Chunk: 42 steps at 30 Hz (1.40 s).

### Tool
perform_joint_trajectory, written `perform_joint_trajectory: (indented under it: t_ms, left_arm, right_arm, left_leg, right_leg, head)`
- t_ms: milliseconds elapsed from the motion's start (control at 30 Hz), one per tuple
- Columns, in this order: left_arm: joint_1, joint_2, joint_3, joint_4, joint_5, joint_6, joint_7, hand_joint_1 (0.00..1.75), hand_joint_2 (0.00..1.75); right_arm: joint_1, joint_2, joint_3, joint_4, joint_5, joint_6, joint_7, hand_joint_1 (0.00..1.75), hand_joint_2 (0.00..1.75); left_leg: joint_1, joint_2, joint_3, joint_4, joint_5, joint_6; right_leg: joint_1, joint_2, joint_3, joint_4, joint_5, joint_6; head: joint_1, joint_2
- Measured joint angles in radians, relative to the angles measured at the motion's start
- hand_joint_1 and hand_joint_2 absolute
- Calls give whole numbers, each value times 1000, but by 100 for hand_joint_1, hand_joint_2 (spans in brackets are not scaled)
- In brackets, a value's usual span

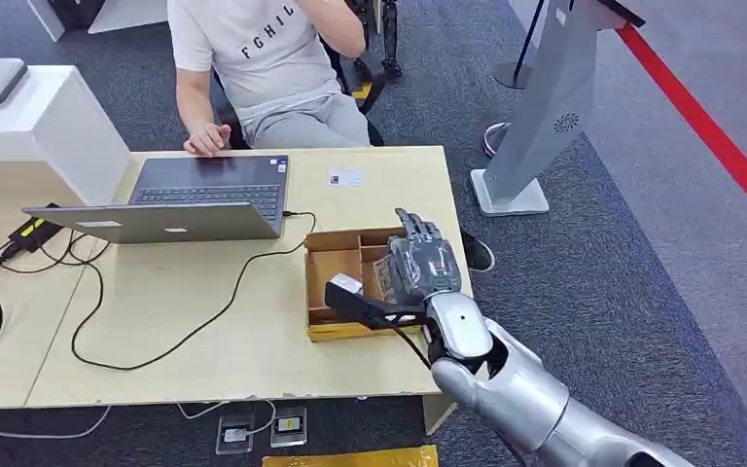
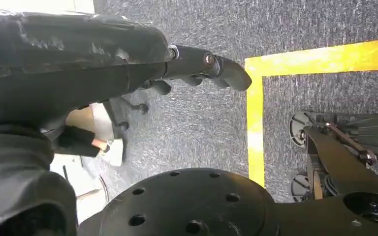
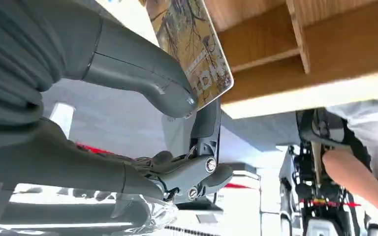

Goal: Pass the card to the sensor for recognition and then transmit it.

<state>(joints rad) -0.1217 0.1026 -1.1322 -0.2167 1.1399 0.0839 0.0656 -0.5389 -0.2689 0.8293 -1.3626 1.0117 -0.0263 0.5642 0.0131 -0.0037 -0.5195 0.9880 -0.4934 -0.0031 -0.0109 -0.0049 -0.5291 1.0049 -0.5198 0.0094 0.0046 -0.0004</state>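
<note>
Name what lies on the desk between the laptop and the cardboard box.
In the head view, a black cable trails across the bare desk between the laptop and the cardboard box.

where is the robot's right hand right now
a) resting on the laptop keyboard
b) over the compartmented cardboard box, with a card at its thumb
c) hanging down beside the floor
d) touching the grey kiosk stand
b: the right hand is over the cardboard box, and the right wrist view shows a patterned card against its thumb.

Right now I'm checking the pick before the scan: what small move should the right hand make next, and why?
Probably lift straight up. The right hand is over the box, and the wrist view shows the card pinched between thumb and a finger, with the box wall close beside it. Rising first should clear the wall.
</note>
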Motion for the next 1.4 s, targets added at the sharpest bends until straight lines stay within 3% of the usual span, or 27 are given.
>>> perform_joint_trajectory:
  t_ms: [300,767,1000,1400]
  left_arm:
    - [0,0,0,0,-10,-1,-3,0,0]
    - [-1,1,0,0,-8,-3,-3,0,0]
    - [-1,2,0,0,-11,-2,-11,0,0]
    - [0,3,0,0,-10,0,-11,0,0]
  right_arm:
    - [-184,-3,27,-2,-26,103,-3,175,175]
    - [-437,56,143,212,-218,120,-31,175,175]
    - [-519,83,250,362,-130,203,-16,175,175]
    - [-603,106,342,487,-151,227,0,175,175]
  left_leg:
    - [0,0,-1,0,1,0]
    - [0,-1,-1,0,1,0]
    - [0,-2,-2,0,1,0]
    - [0,-2,-2,0,1,0]
  right_leg:
    - [0,0,0,0,1,0]
    - [0,-1,0,0,1,0]
    - [0,-1,-1,0,1,0]
    - [0,-1,-2,0,1,0]
  head:
    - [0,0]
    - [0,0]
    - [0,0]
    - [0,0]
